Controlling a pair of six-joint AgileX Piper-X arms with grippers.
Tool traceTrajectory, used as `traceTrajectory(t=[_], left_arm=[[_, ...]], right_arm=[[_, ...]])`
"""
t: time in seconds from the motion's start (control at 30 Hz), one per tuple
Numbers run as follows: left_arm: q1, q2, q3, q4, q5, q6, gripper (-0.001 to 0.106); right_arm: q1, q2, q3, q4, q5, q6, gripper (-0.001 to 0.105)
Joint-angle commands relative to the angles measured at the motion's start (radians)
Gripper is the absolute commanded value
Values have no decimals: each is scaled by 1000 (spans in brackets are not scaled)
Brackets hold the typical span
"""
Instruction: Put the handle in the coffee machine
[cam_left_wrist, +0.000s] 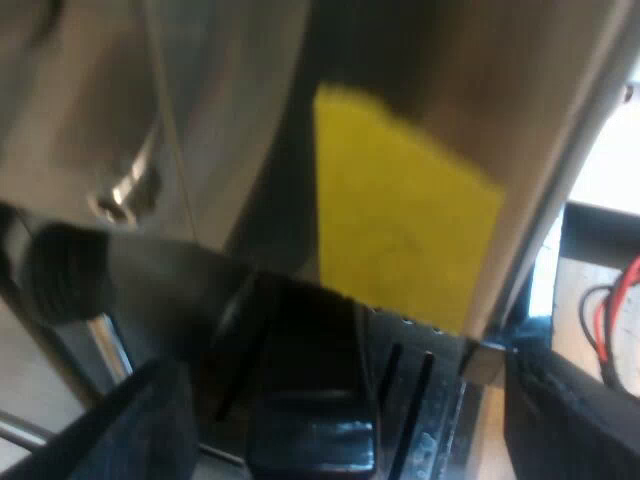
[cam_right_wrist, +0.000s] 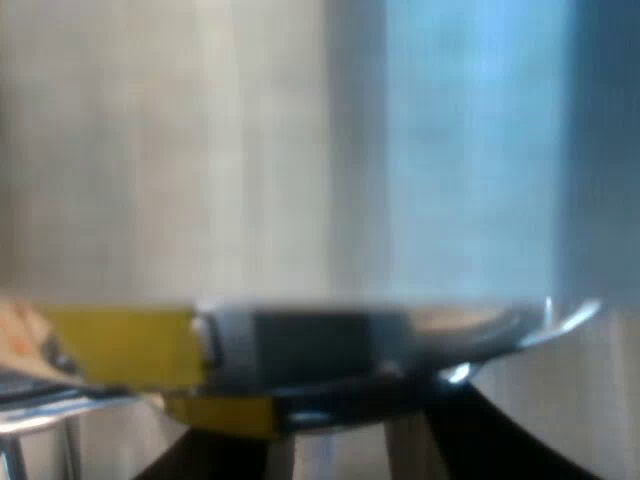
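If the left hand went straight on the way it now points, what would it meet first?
Probably the espresso machine: its dark lower front below the yellow patch lies straight ahead of the left hand. Depth is unclear, so how soon is uncertain.

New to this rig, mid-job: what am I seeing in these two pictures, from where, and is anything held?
Both pictures come from cameras riding on the robot's wrists. The left wrist view looks at a brushed-metal espresso machine bearing a yellow rectangular patch, with a ribbed black round knob on it and a dark slotted drip tray below. My left gripper is open before it. The right wrist view shows a shiny rounded metal piece with yellow patches near my right gripper; it is too blurred to name, and I cannot tell whether it is held.
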Motion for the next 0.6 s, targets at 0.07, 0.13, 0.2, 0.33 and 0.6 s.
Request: traceTrajectory(t=[0.07, 0.13, 0.2, 0.33, 0.6], left_arm=[[-6, -12, -8, 15, -27, 6, 64], [-2, -16, -10, 20, -29, 9, 64], [4, -33, -9, 28, -29, 12, 64], [19, -77, -9, 32, -25, 14, 64], [35, -130, -27, 165, -35, 14, 24]], right_arm=[[-3, -51, -26, -114, 24, -9, 26], [-3, -53, -26, -114, 31, -9, 26], [-3, -53, -26, -114, 31, -9, 26], [-3, -53, -26, -114, 31, -9, 26], [-3, -53, -26, -114, 31, -9, 26]])
